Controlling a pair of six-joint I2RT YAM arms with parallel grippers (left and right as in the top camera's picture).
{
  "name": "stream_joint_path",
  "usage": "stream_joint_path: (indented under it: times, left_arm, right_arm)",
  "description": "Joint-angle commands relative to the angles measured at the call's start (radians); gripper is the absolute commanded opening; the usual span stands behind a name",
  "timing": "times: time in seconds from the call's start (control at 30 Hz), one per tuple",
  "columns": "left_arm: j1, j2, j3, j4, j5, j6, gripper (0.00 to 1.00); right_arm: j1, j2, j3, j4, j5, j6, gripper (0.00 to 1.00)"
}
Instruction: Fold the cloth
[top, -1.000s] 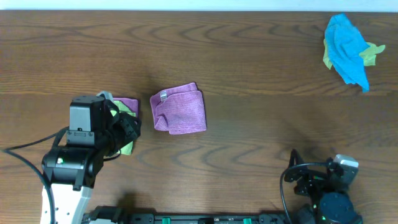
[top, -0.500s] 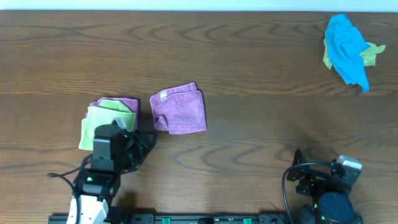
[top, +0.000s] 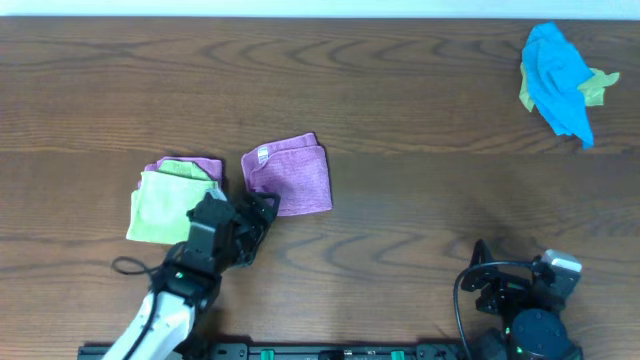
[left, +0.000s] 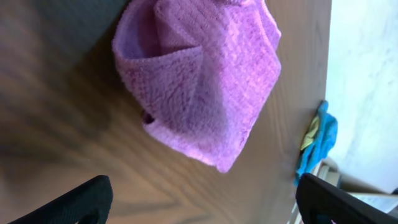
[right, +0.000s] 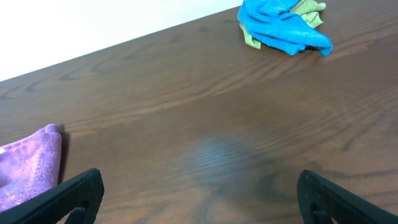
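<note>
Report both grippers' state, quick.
Left gripper: open, holding nothing; the purple cloth lies just ahead of it.
Right gripper: open, holding nothing.

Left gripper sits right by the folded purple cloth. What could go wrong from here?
1. The left gripper, open, sits at the near corner of the folded purple cloth; a forward move might snag it and undo the fold.
2. The green cloth lies close beside that arm; a swing could drag it.
3. The crumpled blue cloth lies at the far right corner, far from the right gripper; reaching it may be a stretch.
</note>
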Motion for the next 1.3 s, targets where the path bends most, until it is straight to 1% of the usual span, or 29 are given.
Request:
stream_joint_path:
  times: [0.0, 0.17, 0.3, 0.6, 0.8, 1.0, 1.03, 1.07, 1.1, 1.23, 1.27]
  left_arm:
    - [-0.006, 0.085, 0.0, 0.064, -0.031, -0.068, 0.95]
    - [-0.01, 0.204, 0.0, 0.192, -0.023, -0.093, 0.95]
    - [-0.011, 0.262, 0.0, 0.226, -0.024, -0.134, 0.95]
    - [-0.011, 0.36, 0.0, 0.305, -0.029, -0.174, 0.95]
    - [-0.024, 0.451, 0.002, 0.405, -0.036, -0.19, 0.95]
    - [-0.03, 0.51, 0.002, 0.408, -0.04, -0.211, 0.95]
    - [-0.03, 0.515, 0.002, 0.408, -0.042, -0.211, 0.97]
    - [-0.03, 0.521, 0.002, 0.408, -0.047, -0.211, 0.9]
    - [-0.031, 0.525, 0.002, 0.407, -0.053, -0.211, 0.88]
    - [-0.05, 0.53, 0.002, 0.407, -0.09, -0.21, 0.86]
    - [-0.057, 0.53, 0.002, 0.407, -0.099, -0.209, 0.84]
  right_arm:
    - [-0.007, -0.006, -0.006, -0.002, 0.018, 0.013, 0.99]
    - [-0.007, -0.006, -0.006, -0.002, 0.018, 0.013, 0.99]
    - [-0.007, -0.006, -0.006, -0.002, 0.018, 0.013, 0.99]
    - [-0.007, -0.006, -0.006, -0.002, 0.018, 0.013, 0.99]
    - [-0.007, -0.006, -0.006, -0.002, 0.018, 0.013, 0.99]
    - [-0.007, -0.006, -0.006, -0.002, 0.018, 0.013, 0.99]
    - [-0.007, -0.006, -0.006, -0.002, 0.018, 0.013, 0.99]
    - [-0.007, -0.006, -0.006, -0.002, 0.018, 0.013, 0.99]
    - [-0.007, -0.006, -0.006, -0.002, 0.018, 0.013, 0.99]
    - [-0.007, -0.006, -0.006, -0.002, 0.018, 0.013, 0.99]
    - [-0.007, -0.006, -0.006, -0.002, 0.018, 0.013, 0.99]
